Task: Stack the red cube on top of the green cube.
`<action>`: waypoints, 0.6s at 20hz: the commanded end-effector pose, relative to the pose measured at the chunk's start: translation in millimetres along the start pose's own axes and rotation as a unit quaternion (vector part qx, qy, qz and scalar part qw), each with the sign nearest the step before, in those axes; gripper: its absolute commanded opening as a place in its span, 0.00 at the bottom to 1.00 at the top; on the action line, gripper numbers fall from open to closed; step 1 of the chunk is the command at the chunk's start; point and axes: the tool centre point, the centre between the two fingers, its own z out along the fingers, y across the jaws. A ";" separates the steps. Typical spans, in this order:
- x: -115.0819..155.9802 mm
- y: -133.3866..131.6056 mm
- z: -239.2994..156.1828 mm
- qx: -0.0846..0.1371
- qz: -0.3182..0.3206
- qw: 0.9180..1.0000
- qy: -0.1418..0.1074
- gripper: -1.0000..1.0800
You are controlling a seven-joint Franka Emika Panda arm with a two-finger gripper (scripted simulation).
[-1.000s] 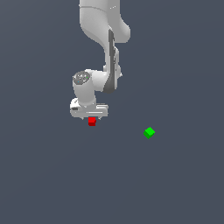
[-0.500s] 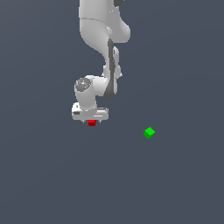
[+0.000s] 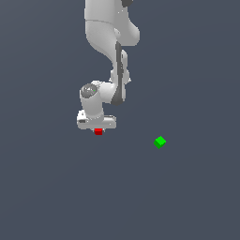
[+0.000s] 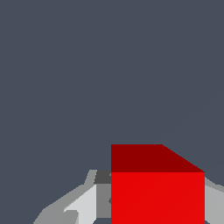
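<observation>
Below me spreads a plain dark grey-blue floor (image 3: pixel 51 192). My green cube (image 3: pixel 160 142) rests on it, at about four o'clock from centre.

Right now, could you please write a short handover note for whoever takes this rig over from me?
Gripper: around the small bright-red cube, fingers on both sides in the wrist view; whether it is clamped or lifted is unclear.
Small bright-green cube: alone on the grey floor, toward the exterior view's right of the gripper.
Done: gripper is at the red cube.
Left: carry it over the green cube, set it on top, release.
</observation>
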 end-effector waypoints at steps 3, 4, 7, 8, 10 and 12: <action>-0.3 0.2 -1.1 0.000 0.000 1.000 0.000 0.00; -0.3 0.2 -2.4 0.000 0.000 1.000 0.000 0.00; -0.4 0.1 -9.2 0.000 0.000 1.000 0.000 0.00; -0.5 0.1 -12.5 0.000 0.000 1.000 0.000 0.00; -0.8 0.0 -20.6 0.000 0.000 1.000 0.000 0.00; -1.1 -0.1 -30.9 0.000 0.000 1.000 0.000 0.00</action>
